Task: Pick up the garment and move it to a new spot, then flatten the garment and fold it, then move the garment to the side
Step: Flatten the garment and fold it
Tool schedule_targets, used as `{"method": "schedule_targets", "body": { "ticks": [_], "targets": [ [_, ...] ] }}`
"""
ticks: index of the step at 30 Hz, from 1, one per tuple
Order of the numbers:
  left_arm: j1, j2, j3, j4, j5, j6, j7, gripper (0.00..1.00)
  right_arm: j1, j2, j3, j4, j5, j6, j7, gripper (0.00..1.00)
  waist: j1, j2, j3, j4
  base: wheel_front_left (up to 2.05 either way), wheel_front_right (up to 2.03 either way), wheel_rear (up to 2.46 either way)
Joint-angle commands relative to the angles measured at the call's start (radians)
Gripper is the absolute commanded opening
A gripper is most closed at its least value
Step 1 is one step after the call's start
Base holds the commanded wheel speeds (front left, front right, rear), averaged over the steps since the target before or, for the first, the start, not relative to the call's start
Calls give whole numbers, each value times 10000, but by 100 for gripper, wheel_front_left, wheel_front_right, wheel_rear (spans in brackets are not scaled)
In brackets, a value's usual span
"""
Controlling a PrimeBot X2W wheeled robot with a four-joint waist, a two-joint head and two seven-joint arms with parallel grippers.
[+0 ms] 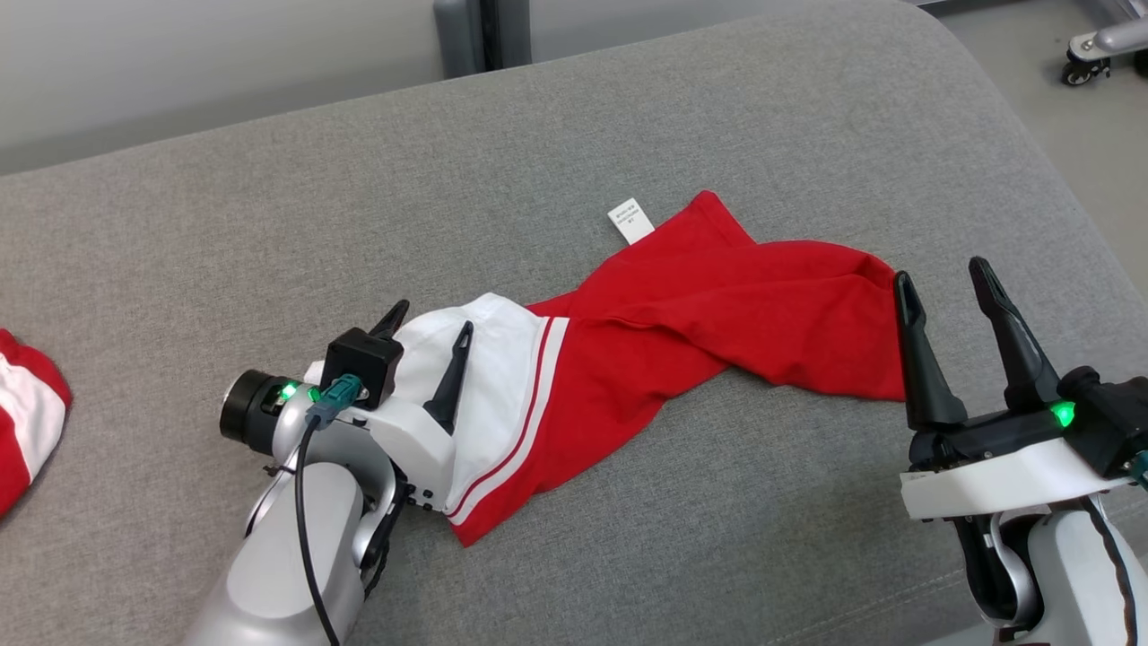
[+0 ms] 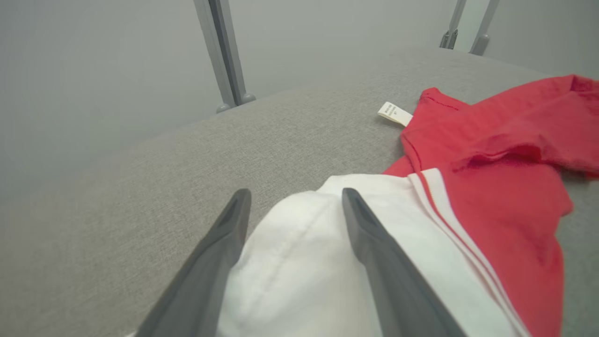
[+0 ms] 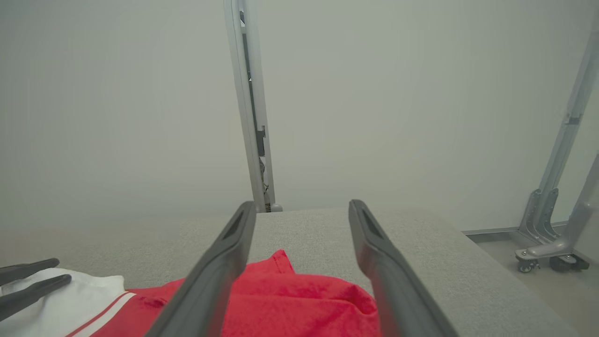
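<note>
Across the grey surface (image 1: 628,108) one red garment (image 1: 682,323) is lying twisted, not yet flat — flattening, folding and moving aside are apparently all waiting. Two hands are standing open: the left hand (image 1: 432,318) straddling its white end, the right hand (image 1: 939,272) hovering beside its red end. One other red-and-white cloth (image 1: 27,404) is lying at the far left.

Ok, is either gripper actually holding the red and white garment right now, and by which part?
Nothing is held. The left gripper stands open astride the white end of the garment; the right gripper stands open at its red end.
</note>
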Motion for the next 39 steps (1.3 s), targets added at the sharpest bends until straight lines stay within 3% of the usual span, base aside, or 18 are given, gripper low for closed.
{"method": "schedule_targets", "body": {
  "ticks": [1, 7, 8, 9, 17, 24, 27, 34, 39],
  "targets": [
    [-169, 54, -16, 19, -4, -56, 33, 100, 9, 6, -23, -3, -53, -3, -13, 100, 0, 0, -3, -2, 0, 0, 0],
    [-283, 60, -287, -14, -191, -441, 428, 100, 81, 119, -152, -15, -120, -3, -14, 100, 0, 0, -26, 7, 0, 0, 0],
    [-247, 58, -350, -21, -251, -515, 518, 40, 94, 127, -177, -7, -139, -3, -14, 100, 0, 0, -33, 29, 0, 0, 0],
    [-213, 57, -409, -39, -298, -565, 641, 0, 116, 137, -201, 4, -160, -3, -14, 100, 0, 0, -43, 54, 0, 0, 0],
    [-85, 167, -567, -456, -453, -577, 632, 0, 81, 168, -202, 102, -220, -3, -14, 100, 0, 0, -187, 341, 0, 0, 0],
    [-638, 567, -110, -1480, 16, 434, -718, 0, -5, 154, -125, 197, -247, -3, -14, 100, 0, 0, -541, 586, 0, 0, 0],
    [-816, 747, -138, -2201, 387, 639, -910, 0, -3, 158, -140, 232, -242, -3, -14, 100, 0, 0, -710, 696, 0, 0, 0],
    [36, 1367, -1047, -3708, 916, -194, -947, 0, 164, 197, -239, 302, -247, -3, -14, 100, 0, 0, -1076, 1197, 0, 0, 0],
    [1550, 2083, -1838, -4726, 594, -686, -166, 0, 327, 195, -427, 336, -232, -3, -14, 100, 0, 0, -1318, 1761, 0, 0, 0]
  ]
}}
